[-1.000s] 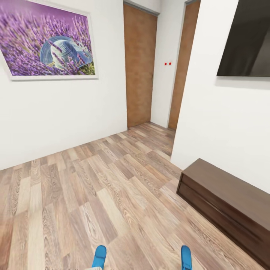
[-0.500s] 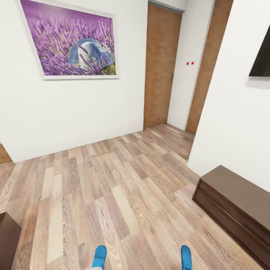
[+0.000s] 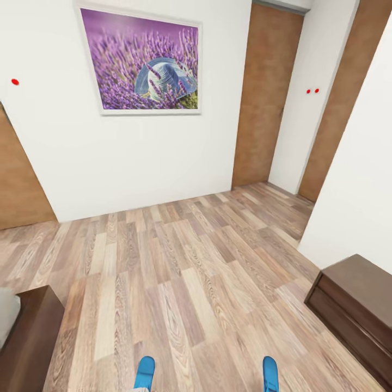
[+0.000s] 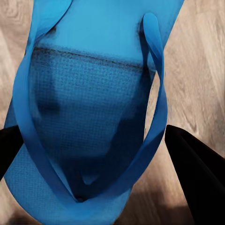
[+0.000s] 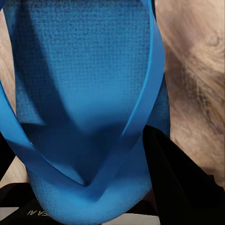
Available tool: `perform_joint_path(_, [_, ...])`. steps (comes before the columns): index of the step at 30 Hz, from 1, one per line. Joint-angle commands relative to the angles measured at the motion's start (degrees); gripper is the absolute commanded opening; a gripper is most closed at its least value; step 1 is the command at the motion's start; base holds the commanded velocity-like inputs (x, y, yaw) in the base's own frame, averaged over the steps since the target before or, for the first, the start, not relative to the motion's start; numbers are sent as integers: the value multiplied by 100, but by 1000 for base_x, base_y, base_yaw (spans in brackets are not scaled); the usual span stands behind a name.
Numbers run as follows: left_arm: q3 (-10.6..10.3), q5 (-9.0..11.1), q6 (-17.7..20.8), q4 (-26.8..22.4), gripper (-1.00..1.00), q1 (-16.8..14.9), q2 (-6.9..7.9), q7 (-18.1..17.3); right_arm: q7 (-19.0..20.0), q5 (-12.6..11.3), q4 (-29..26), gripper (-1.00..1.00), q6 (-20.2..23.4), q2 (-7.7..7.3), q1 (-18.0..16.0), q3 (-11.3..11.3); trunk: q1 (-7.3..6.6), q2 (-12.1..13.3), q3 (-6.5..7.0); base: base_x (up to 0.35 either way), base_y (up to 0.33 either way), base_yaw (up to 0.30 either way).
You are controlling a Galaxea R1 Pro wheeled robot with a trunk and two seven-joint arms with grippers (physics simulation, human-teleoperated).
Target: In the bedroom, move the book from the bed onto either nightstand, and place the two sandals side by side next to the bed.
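Two blue sandals poke up at the head view's lower edge, mostly cut off: the left sandal (image 3: 145, 372) and the right sandal (image 3: 270, 373). At far left, a corner of the bed (image 3: 30, 337) shows. Dark fingers (image 4: 194, 173) of the left gripper (image 4: 89, 154) flank one sandal, gripping it; the right gripper (image 5: 89, 173) likewise. Partial lettering "AI" (image 5: 33, 213) is legible; the rest is hidden.

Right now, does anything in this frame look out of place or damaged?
Nothing looks damaged or spilled. One blue sandal sits between the left gripper's fingers, the other sandal in the right gripper. The purple picture hangs straight; the floor looks clean.
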Motion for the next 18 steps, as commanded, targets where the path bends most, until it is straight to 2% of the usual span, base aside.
perform_joint_path(1, [-47, 58, -21, 11, -100, -6, -1, -18, 28, -57, 11, -100, 34, -3, -5, -11, -1, -2, -5, 0, 0, 300])
perform_joint_path(18, [-47, 58, -21, 11, -100, -6, -1, -18, 29, -57, 11, -100, 34, -3, -5, -8, -1, -2, -5, 0, 0, 300])
